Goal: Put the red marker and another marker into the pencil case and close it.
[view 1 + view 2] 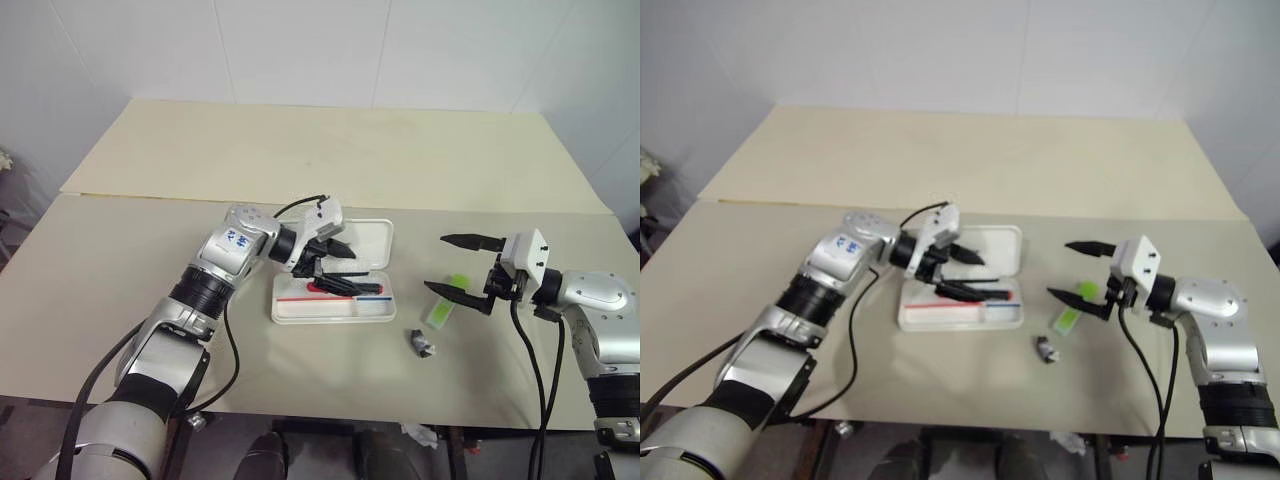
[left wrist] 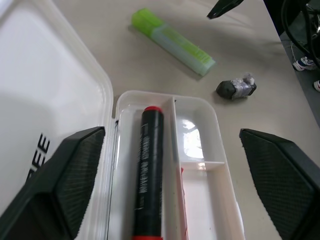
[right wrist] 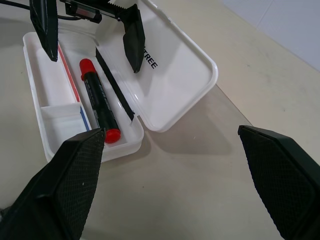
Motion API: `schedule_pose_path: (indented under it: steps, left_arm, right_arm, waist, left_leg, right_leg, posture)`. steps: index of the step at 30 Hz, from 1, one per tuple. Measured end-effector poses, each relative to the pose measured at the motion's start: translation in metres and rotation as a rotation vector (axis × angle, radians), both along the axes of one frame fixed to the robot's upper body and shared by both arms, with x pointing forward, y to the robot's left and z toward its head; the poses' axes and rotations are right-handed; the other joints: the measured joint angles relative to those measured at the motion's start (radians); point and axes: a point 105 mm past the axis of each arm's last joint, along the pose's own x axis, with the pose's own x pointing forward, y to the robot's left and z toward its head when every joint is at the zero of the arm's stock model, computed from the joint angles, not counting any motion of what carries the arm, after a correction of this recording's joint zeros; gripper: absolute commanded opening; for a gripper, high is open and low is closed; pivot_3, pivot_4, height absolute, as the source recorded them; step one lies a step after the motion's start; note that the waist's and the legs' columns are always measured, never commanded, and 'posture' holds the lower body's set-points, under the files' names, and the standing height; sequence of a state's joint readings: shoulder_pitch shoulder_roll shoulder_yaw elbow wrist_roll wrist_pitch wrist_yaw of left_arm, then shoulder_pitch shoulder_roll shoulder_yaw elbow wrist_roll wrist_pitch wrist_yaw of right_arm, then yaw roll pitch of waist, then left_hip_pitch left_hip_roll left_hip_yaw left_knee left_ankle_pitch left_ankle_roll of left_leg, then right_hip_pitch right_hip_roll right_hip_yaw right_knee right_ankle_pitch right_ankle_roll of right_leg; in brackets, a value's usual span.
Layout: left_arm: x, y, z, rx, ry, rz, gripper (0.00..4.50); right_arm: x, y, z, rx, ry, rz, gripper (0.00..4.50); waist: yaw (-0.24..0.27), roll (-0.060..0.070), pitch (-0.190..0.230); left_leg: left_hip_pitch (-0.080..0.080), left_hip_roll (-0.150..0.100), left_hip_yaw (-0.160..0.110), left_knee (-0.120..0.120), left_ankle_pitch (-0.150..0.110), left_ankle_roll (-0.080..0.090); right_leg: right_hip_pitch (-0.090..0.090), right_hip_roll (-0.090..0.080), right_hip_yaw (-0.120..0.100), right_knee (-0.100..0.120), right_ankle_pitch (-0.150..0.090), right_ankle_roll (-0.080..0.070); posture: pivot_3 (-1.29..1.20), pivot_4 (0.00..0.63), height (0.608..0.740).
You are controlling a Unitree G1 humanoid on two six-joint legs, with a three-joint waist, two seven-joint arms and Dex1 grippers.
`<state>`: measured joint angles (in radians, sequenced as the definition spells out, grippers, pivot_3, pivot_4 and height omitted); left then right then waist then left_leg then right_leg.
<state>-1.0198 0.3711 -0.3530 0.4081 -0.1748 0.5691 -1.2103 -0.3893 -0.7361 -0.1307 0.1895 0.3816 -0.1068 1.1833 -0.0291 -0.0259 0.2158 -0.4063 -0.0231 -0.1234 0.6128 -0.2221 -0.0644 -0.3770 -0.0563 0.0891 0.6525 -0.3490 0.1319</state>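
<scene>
Red marker (image 2: 149, 170) lying loose in the rear long trough of the open pencil case (image 1: 335, 312), flat along the case's length, hard against the hinge side where the lid (image 1: 365, 243) folds back onto the worktop (image 1: 120, 300). Left gripper (image 1: 335, 268) poised directly above it, fingers (image 2: 65, 175) spread wide to either side of the barrel, pinching nothing. First half of the job judged done.

Green highlighter (image 1: 446, 301) out on the worktop, well clear of the case on its right-hand side, between the case and the right arm. Long axis running slantwise, near end toward the robot, far end angled away and to the right. Small grey-black lump (image 1: 421, 344) lying just nearer the robot than the highlighter, apart from it.

Right gripper (image 1: 467, 268) by far the closer hand: held roughly level, pointing in toward the case, fingers (image 3: 75, 175) spread fully apart, empty. In the head views its lower finger crosses in front of the highlighter, so touching or merely overhead cannot be told. Highlighter sitting below and just beneath the fingertips rather than ahead of them; likely calls for a tilt downward and a turn of the wrist to bring the fingers square across the short flat body instead of along it.

Lid wide open, closing not yet begun.
</scene>
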Motion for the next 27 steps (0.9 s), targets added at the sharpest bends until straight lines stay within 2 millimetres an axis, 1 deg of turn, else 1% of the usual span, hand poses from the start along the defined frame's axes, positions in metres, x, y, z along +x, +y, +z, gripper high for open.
schedule_pose_path:
  steps: [2,6,8,11,14,16,18,20,22,25,27]
  left_arm:
    - [-0.001,-0.002,0.002,-0.008,-0.014,0.001,4.47]
    - [0.0,-0.002,0.014,-0.059,-0.063,0.026,4.47]
    - [-0.008,-0.003,0.024,-0.119,-0.095,0.01,4.47]
    - [-0.018,0.0,0.03,-0.182,-0.109,-0.011,4.47]
    - [-0.025,0.01,0.031,-0.221,-0.115,-0.002,4.47]
    - [-0.025,0.02,0.029,-0.244,-0.115,0.047,4.47]
    - [-0.023,0.026,0.031,-0.275,-0.12,0.102,4.47]
    - [-0.025,0.031,0.034,-0.325,-0.136,0.136,4.47]
    - [-0.026,0.039,0.035,-0.362,-0.151,0.181,4.47]
    - [-0.031,0.049,0.031,-0.388,-0.156,0.222,4.47]
    - [-0.036,0.053,0.029,-0.398,-0.154,0.226,4.47]
  right_arm:
    - [0.001,0.0,0.0,-0.001,0.002,-0.007,4.5]
    - [0.001,0.001,-0.001,0.001,0.01,-0.023,4.5]
    - [-0.004,0.003,-0.004,-0.002,0.024,-0.036,4.5]
    - [-0.008,0.005,-0.009,-0.004,0.049,-0.052,4.5]
    - [-0.011,0.004,-0.007,-0.031,0.046,-0.046,4.5]
    - [-0.009,0.0,-0.003,-0.064,0.038,-0.052,4.5]
    - [-0.006,0.001,0.004,-0.07,0.017,-0.051,4.5]
    - [-0.005,-0.001,0.004,-0.078,0.023,-0.059,4.5]
    - [-0.005,-0.006,-0.003,-0.08,0.06,-0.084,4.5]
    - [-0.008,-0.013,-0.02,-0.068,0.142,-0.159,4.5]
    - [-0.011,-0.014,-0.024,-0.055,0.157,-0.199,4.5]
  waist:
    - [0.0,0.0,0.0]
    - [0.001,0.0,0.0]
    - [0.0,0.0,0.0]
    - [0.0,0.0,0.0]
    - [-0.001,0.0,0.0]
    - [0.0,0.0,0.0]
    - [0.001,0.0,0.0]
    - [0.001,0.0,0.0]
    - [0.002,0.0,0.0]
    - [0.004,0.0,0.0]
    - [0.004,0.0,0.0]
  left_leg:
    - [0.0,0.0,0.0,0.0,0.0,0.0]
    - [0.0,0.0,0.0,0.0,0.0,0.0]
    - [0.0,0.0,0.0,0.0,0.0,0.0]
    - [0.0,0.0,0.0,0.0,0.0,0.0]
    - [0.001,0.0,0.0,0.001,0.0,0.0]
    - [0.001,0.0,0.0,0.001,0.0,0.0]
    - [0.001,0.0,0.0,0.001,0.0,0.0]
    - [0.001,0.0,-0.001,0.001,0.0,0.0]
    - [0.001,0.0,-0.001,0.001,0.0,0.0]
    - [0.0,0.0,-0.001,0.0,0.0,0.0]
    - [0.0,-0.001,0.0,0.0,0.0,0.0]
  right_leg:
    - [0.0,0.0,0.0,0.0,0.0,0.0]
    - [0.0,0.0,0.0,0.0,0.0,0.0]
    - [0.0,0.0,0.0,0.0,0.0,0.0]
    - [0.0,0.0,0.0,0.0,-0.001,0.001]
    - [0.0,0.0,0.001,0.001,0.0,0.0]
    - [0.0,0.0,0.001,0.002,0.0,0.0]
    - [0.0,0.0,0.001,0.002,0.0,0.0]
    - [0.001,0.0,0.001,0.002,0.0,0.0]
    - [0.001,-0.001,0.001,0.001,0.0,0.0]
    - [0.0,-0.001,0.001,0.0,0.0,0.0]
    - [0.0,-0.002,0.001,0.0,0.0,0.0]
  posture:
    - [0.0,0.15,0.74]
    - [0.0,0.15,0.74]
    - [0.0,0.15,0.74]
    - [0.0,0.15,0.74]
    - [0.0,0.15,0.74]
    - [0.0,0.15,0.74]
    - [0.0,0.15,0.74]
    - [0.0,0.15,0.74]
    - [0.0,0.15,0.74]
    - [0.0,0.15,0.74]
    - [0.0,0.15,0.74]
